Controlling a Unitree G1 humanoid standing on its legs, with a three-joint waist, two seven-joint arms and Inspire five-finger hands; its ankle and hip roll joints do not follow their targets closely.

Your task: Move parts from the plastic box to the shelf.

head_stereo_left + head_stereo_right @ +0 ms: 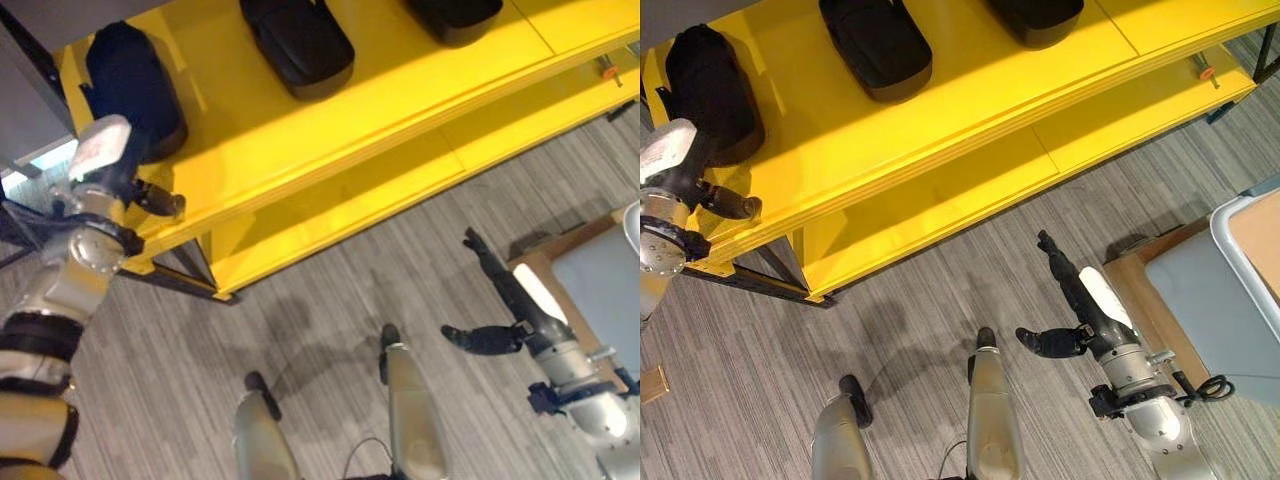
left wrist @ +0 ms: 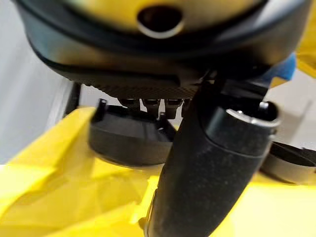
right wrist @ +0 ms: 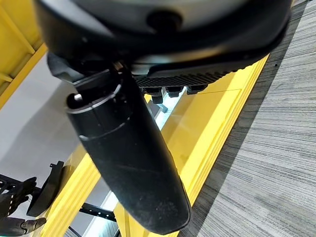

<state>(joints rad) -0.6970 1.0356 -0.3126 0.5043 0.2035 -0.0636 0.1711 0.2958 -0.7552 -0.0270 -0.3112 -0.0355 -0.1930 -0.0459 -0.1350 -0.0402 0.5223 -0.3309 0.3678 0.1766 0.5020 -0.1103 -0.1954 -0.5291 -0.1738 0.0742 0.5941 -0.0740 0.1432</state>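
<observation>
Three black parts lie on the top board of the yellow shelf (image 1: 400, 110): a left part (image 1: 135, 85), a middle part (image 1: 298, 42), and a right part (image 1: 455, 15) cut by the frame edge. Left robot hand (image 1: 125, 180) sits at the shelf's left corner, just beside the left part; whether its fingers touch or grip it, cannot tell. Right robot hand (image 1: 1072, 290) hangs over the grey floor (image 1: 330, 320), fingers straight, thumb out, holding nothing. A grey plastic box (image 1: 1215, 300) stands near it on the right.
</observation>
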